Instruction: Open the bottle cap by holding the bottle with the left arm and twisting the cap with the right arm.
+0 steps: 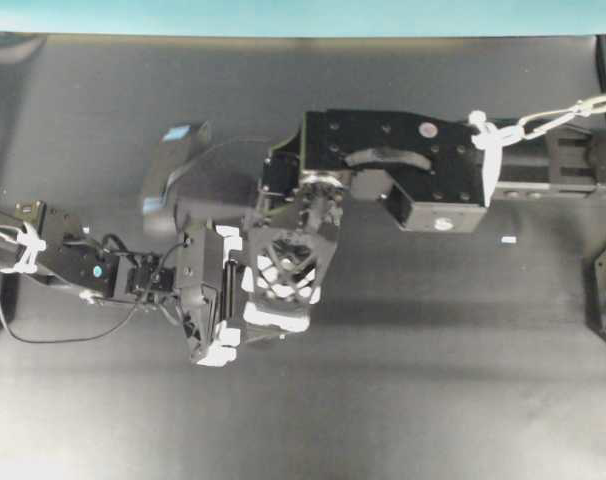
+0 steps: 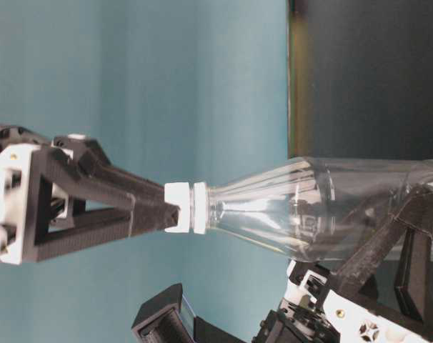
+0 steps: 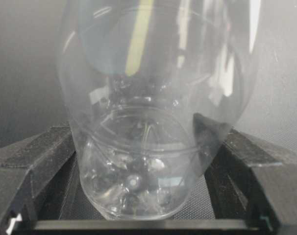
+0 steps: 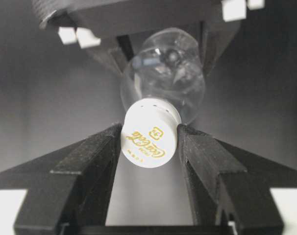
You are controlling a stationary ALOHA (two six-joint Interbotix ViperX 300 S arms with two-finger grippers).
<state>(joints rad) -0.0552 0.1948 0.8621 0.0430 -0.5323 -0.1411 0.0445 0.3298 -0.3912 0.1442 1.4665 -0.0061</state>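
Now right fingers [image 4: 197, 161] pinch bottle cap [image 4: 148, 136].

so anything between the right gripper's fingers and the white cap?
Nothing visible. The right gripper already has its black fingers against both sides of the small round white bottle cap. The left gripper holds the clear plastic bottle by its body.

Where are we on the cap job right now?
Done: the left gripper holds the bottle by its lower body. In hand: the right gripper is closed on the bottle cap, fingers pressing both sides. Left: the cap still sits on the neck, so the twisting off remains.
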